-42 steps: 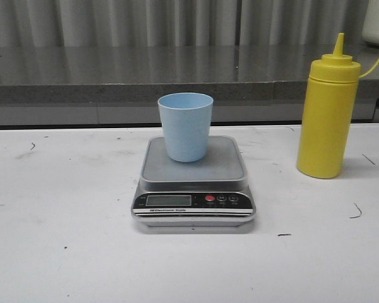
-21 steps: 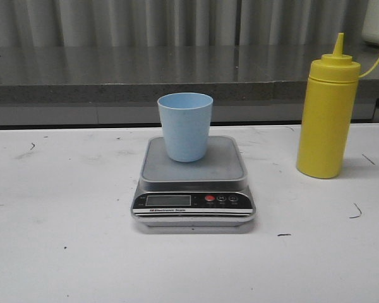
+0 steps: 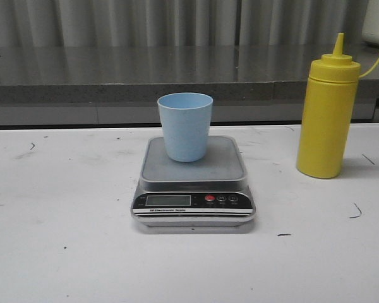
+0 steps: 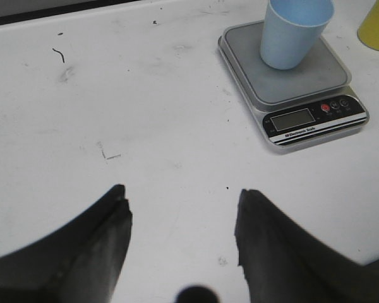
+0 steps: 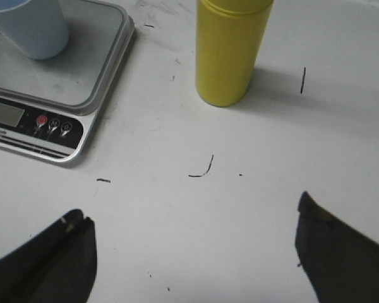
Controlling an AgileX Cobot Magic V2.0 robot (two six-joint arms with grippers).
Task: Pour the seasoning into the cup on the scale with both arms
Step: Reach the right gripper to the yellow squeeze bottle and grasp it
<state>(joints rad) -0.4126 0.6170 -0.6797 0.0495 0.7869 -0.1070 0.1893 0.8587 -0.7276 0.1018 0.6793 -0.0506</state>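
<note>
The pale blue cup (image 3: 185, 126) stands upright on the steel platform of the silver-grey scale (image 3: 194, 184) at the table's middle. The tall yellow seasoning bottle (image 3: 327, 117) stands upright on the table to the right of the scale, apart from it. Neither gripper shows in the front view. In the left wrist view my left gripper (image 4: 183, 201) is open and empty over bare table, with the cup (image 4: 294, 31) and scale (image 4: 303, 95) some way ahead. In the right wrist view my right gripper (image 5: 192, 211) is wide open and empty, with the bottle (image 5: 228, 50) ahead and the scale (image 5: 69, 101) beside it.
A grey counter ledge (image 3: 114, 82) runs along the back of the white table (image 3: 63, 252). Small dark pen marks dot the table top.
</note>
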